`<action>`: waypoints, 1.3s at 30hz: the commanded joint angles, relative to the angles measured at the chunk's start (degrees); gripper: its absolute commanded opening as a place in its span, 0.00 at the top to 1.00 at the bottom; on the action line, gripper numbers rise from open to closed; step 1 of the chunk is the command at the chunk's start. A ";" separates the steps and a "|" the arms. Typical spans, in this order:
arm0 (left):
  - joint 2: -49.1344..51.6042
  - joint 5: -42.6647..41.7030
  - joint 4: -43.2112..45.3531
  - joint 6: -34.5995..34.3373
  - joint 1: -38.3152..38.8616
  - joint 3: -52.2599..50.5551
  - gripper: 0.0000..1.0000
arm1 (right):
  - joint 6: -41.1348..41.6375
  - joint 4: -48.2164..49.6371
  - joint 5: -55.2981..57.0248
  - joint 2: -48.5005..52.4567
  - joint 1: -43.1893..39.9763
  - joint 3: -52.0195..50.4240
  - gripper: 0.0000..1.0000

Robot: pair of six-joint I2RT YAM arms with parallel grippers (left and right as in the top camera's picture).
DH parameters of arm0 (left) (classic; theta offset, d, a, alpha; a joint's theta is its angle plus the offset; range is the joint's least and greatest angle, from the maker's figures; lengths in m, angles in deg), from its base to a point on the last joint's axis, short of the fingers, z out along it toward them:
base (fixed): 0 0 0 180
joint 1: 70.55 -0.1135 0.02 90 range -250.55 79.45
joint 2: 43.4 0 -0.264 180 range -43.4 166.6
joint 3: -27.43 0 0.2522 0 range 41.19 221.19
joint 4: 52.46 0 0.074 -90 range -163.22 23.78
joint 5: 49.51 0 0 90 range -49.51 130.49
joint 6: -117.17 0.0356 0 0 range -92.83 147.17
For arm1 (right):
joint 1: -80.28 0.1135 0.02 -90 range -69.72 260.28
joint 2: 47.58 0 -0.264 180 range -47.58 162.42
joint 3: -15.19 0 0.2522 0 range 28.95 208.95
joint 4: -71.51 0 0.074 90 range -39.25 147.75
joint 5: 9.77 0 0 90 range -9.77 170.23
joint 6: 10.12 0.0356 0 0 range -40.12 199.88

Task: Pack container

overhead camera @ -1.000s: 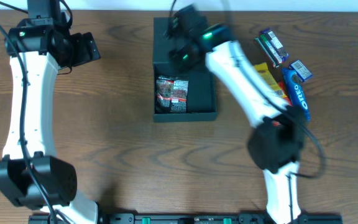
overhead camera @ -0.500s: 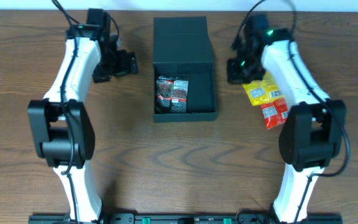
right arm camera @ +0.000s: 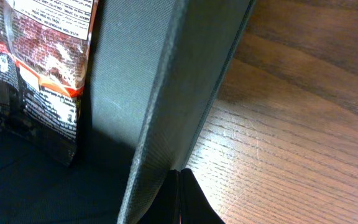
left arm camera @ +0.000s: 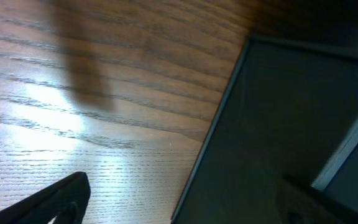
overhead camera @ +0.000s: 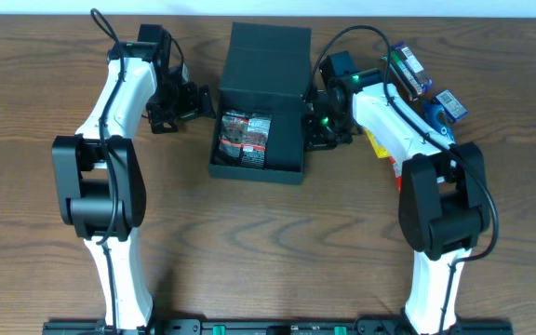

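Brace container (overhead camera: 255, 171) with clenched, empty right tool (overhead camera: 316, 128) at its right wall; bring wide-open left tool (overhead camera: 192, 100) to its left wall.

You have the container (overhead camera: 285, 140) mid-table, a packet (overhead camera: 244, 138) in it; left gripper (overhead camera: 197, 100) just beside its left wall, right gripper (overhead camera: 313, 127) against its right wall, snacks (overhead camera: 406, 67) farther right

Right wrist view, snack packet (right arm camera: 42, 62) inside the container (right arm camera: 143, 81), white panel of fine black print along its top edge, too small for us to read, overhead view, blue packet (overhead camera: 447, 105), lettering we cannot make out.
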 commanded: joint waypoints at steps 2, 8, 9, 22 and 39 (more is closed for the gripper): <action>-0.13 -0.55 -0.72 0.48 -0.09 -0.37 0.00 | 1.31 1.95 1.25 -0.24 -1.86 -0.24 0.99; -0.13 -0.07 -2.93 0.70 -0.07 -0.37 0.15 | 4.22 9.73 1.29 -0.26 -4.00 -0.17 0.99; -0.11 0.31 -3.17 0.66 -0.07 -0.37 0.17 | 4.26 11.04 1.25 -0.26 -3.98 -0.17 0.99; -0.11 1.49 -6.14 0.63 0.02 -2.89 0.94 | 5.90 19.71 -1.51 -0.24 -2.10 -0.20 0.99; -0.13 -2.56 -6.40 0.87 3.41 -7.52 0.94 | 5.66 21.81 -0.83 -0.22 -0.15 -0.20 0.99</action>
